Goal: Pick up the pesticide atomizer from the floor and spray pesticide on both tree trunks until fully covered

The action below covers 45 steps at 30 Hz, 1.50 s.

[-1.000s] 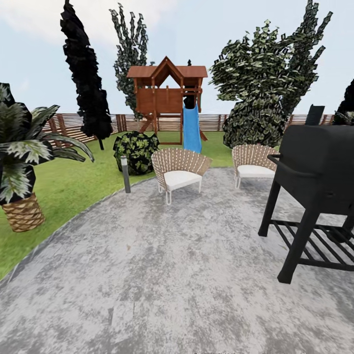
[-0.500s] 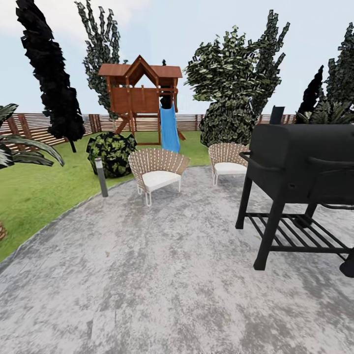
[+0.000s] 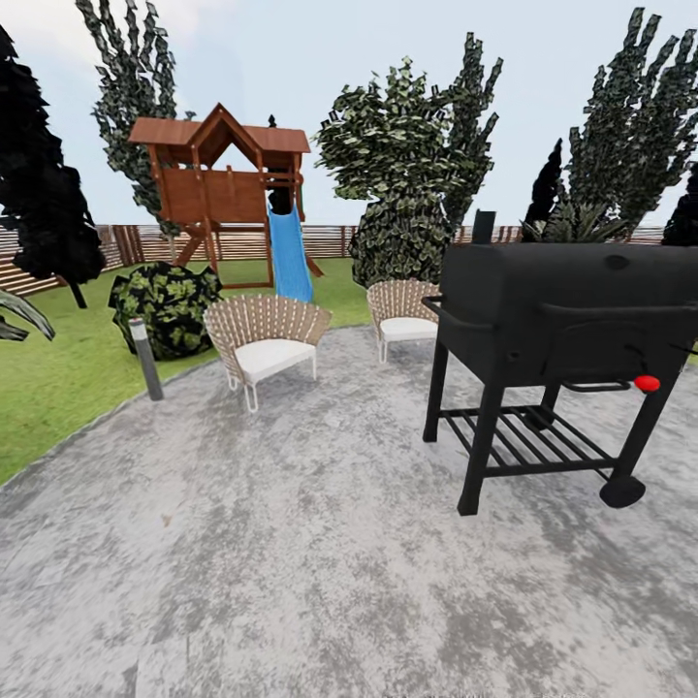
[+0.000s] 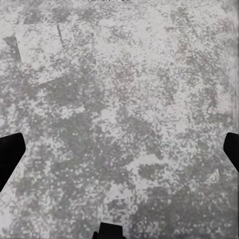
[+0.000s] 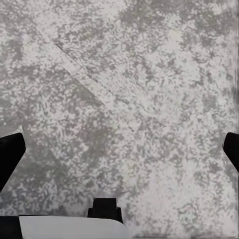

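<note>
You are looking for the pesticide atomizer; I am not seeing it near the black grill (image 3: 572,320). Both the left gripper (image 4: 119,149) and right gripper (image 5: 119,149) are hanging wide open, empty, over the grey patio (image 3: 291,543). Next you need to find the bottle.

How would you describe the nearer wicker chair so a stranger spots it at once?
Start at the wooden playset with its blue slide. Below the slide, on the grey patio's edge, stands the nearer wicker chair. Unlike the farther chair by the black grill, it stands near a short grey post.
</note>
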{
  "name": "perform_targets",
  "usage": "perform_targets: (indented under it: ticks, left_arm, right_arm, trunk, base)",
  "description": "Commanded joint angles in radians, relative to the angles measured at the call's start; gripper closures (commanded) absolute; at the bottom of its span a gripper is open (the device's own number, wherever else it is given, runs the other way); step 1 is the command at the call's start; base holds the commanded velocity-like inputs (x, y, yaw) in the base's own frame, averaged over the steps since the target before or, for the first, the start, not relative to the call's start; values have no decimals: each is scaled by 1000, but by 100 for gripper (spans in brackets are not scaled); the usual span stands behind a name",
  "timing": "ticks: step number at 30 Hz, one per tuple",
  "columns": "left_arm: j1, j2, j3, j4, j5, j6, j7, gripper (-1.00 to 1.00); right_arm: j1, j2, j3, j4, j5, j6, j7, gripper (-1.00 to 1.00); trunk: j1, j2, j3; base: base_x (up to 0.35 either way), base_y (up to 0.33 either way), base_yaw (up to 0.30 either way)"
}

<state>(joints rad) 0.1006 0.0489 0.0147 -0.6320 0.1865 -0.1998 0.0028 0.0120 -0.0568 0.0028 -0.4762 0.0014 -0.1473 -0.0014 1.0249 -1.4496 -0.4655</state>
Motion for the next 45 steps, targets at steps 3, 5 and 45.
perform_targets:
  ticks: [3, 5, 45]
  left_arm:
    - [1, 0, -1, -1, 7, -1, 0, -100]
    - [1, 0, -1, -1, 7, -1, 0, -100]
    - [1, 0, -1, -1, 7, -1, 0, -100]
  right_arm:
    - [0, 0, 0, -1, 0, -2, 0, -100]
    - [0, 0, 0, -1, 0, -2, 0, -100]
    - [0, 0, 1, 1, 0, -1, 0, -100]
  trunk:
    - [0, 0, -1]
    - [0, 0, -1]
    - [0, 0, -1]
  base:
    - [0, 0, -300]
    - [0, 0, -300]
    - [63, 0, -238]
